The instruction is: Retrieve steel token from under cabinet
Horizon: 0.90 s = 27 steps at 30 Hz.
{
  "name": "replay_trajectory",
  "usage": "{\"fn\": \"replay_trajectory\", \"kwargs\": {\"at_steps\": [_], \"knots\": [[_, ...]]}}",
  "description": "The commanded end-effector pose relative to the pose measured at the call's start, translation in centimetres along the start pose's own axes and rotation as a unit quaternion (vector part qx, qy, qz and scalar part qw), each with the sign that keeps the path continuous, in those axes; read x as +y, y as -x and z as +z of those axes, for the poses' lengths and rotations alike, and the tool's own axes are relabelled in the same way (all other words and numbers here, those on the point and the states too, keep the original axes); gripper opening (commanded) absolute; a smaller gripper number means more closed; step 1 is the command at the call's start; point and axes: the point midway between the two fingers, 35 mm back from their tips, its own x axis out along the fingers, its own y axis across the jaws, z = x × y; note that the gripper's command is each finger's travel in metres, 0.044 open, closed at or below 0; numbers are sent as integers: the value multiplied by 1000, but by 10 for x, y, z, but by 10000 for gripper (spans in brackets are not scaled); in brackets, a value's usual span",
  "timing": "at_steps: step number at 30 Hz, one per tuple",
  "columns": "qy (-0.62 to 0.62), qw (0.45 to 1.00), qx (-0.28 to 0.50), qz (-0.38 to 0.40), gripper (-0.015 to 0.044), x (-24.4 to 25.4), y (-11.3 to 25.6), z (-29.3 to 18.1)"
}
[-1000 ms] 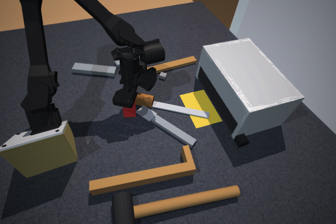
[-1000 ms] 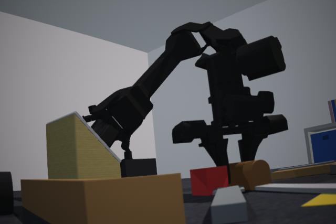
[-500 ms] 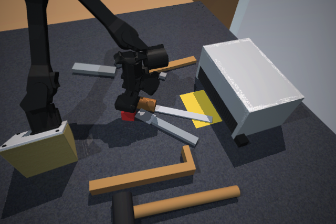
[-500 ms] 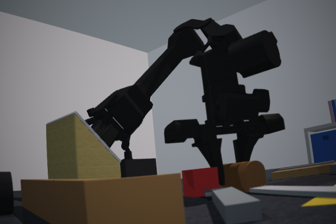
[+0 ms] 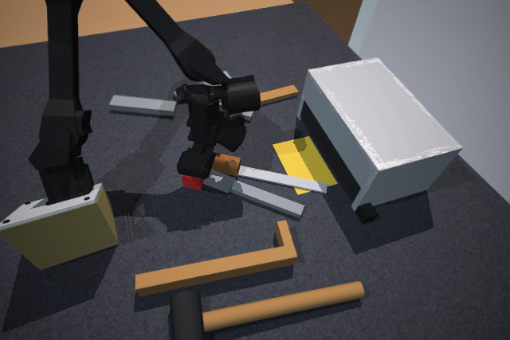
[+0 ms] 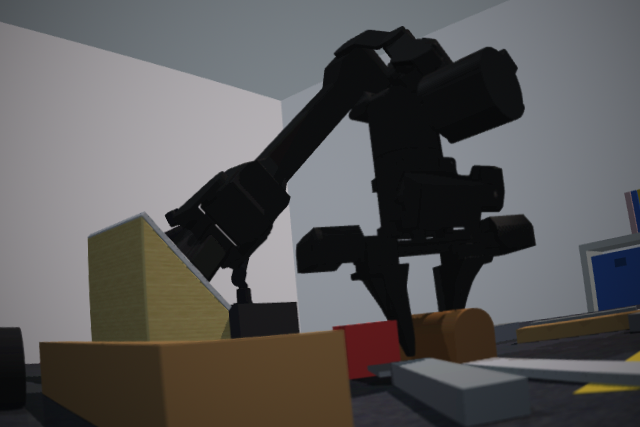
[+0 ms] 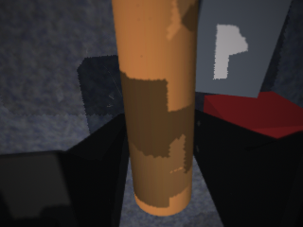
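My gripper [image 5: 215, 162] [image 6: 430, 329] [image 7: 156, 119] is shut on the orange rounded handle [image 5: 227, 164] [image 6: 470, 334] [image 7: 156, 52] of a tool with a long, thin, flat metal blade [image 5: 284, 178]. The blade points toward the cabinet [image 5: 411, 118] and its far end lies over the near-right part of the yellow marked area [image 5: 287, 150] [image 6: 602, 388] in the top view. The tool is low over the table; whether it touches the table I cannot tell. The dark vent slots [image 5: 329, 150] run along the cabinet's front bottom. The steel token cannot be made out in any view.
A red block [image 5: 192, 181] [image 6: 366, 350] sits beside the gripper, near a grey bar [image 5: 268, 199]. A wooden L-shaped stick [image 5: 213, 266] and a mallet [image 5: 284, 305] lie nearer the top camera. Another grey bar [image 5: 142, 106] and wooden stick [image 5: 280, 95] lie farther back. A black block [image 5: 366, 212] is at the cabinet's corner.
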Motion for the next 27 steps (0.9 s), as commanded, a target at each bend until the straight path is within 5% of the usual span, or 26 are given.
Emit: {"fn": "replay_trajectory", "kwargs": {"at_steps": [1,27], "knots": [[-3,1000,-2,0,0,-5,1,5],[-3,1000,-3,-1,0,-32,1,24]]}}
